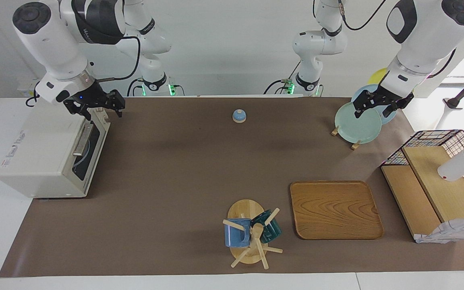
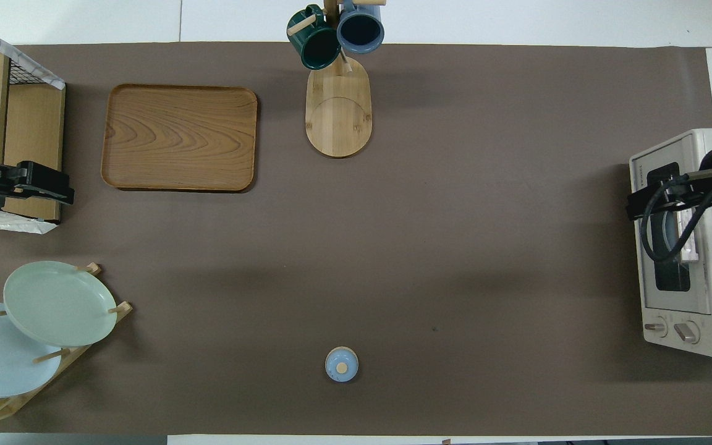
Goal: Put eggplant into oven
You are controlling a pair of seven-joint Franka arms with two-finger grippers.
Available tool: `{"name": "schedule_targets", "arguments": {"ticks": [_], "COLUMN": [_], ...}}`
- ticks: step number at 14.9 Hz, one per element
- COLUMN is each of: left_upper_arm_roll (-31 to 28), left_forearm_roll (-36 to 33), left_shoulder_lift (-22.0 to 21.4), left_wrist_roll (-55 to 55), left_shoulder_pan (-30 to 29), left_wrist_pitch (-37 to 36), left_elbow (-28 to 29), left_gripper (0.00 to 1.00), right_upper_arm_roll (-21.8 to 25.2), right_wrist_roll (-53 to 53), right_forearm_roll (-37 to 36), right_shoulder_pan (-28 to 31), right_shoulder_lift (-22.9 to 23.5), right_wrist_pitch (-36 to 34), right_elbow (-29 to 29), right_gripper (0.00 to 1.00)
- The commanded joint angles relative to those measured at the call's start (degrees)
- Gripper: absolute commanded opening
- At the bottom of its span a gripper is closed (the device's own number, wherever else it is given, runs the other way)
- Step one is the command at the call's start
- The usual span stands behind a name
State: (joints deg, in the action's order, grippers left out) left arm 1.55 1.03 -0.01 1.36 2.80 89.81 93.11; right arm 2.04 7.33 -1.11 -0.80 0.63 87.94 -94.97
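We see the right pincer hanging over the oven at the right arm's end of the bench, its door shut; the fingers stand wide open. The left pincer hangs parted and empty by the wooden shelf. We cannot see the eggplant.

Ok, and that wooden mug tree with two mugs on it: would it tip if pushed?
The mug tree probably tips if pushed high, since the blue mug and green mug hang up on its pegs. Pushed at its flat oval base, it would likelier slide. The mugs merely hang, so they may swing off.
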Motion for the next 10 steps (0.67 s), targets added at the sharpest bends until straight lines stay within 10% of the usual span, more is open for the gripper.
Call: {"name": "schedule_targets", "arguments": {"ticks": [1,10], "left_upper_arm_roll": [0.4,0.4], "left_forearm_roll": [-1.2,-1.2], "left_shoulder_lift": [-0.8,-0.8], "left_wrist_roll": [-0.7,-0.7], "left_shoulder_pan": [-0.3,-0.3], "left_wrist_pitch": [0.7,0.7], "left_elbow": [0.8,0.8], "left_gripper": [1.0,1.0], "right_upper_arm_roll": [0.0,-0.1], "right_wrist_roll": [-1.2,-1.0], "right_forearm_roll": [0.5,1.2], "right_shoulder_pan": [0.7,1.5], "right_shoulder_lift": [-0.2,-0.6], "right_wrist_pitch": [-0.7,-0.5], "right_elbow": [0.4,0.0], "right_gripper": [1.0,1.0]}}
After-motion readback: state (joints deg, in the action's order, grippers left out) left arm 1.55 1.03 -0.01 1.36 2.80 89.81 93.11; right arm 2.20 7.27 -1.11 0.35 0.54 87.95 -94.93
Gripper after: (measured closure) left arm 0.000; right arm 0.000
